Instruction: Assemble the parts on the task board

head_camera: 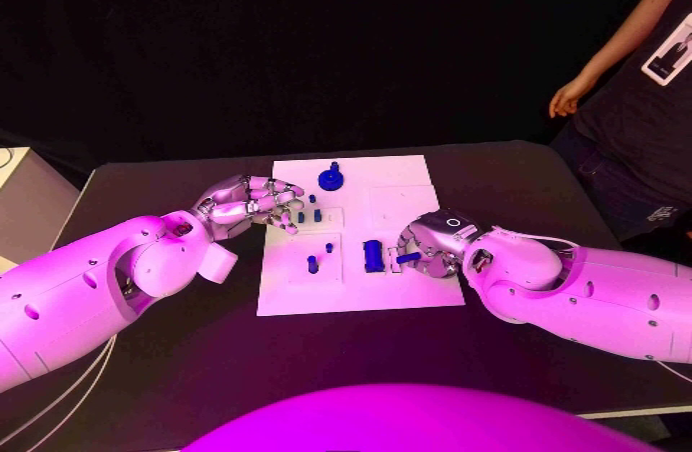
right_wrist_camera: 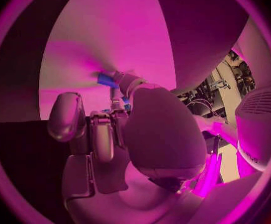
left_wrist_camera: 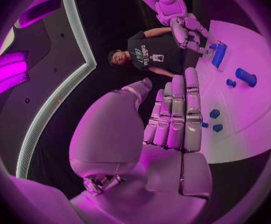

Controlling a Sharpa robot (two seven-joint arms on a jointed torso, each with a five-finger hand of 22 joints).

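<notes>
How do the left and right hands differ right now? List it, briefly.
Grip: the left hand holds nothing; the right hand pinches a blue part.
Pose: the left hand's fingers lie straight, side by side; the right hand's curl in.
Place: the left hand is at the board's left edge, the right hand at its right.
Both reach over the board.

Background stuff: the black table [head_camera: 173,372] runs under everything. A person [head_camera: 645,92] in a dark shirt stands past its far right corner, hand hanging down, with what looks like a badge [head_camera: 666,57] on the chest. A pale box-ish thing [head_camera: 26,207] sits off the table's left edge.
</notes>
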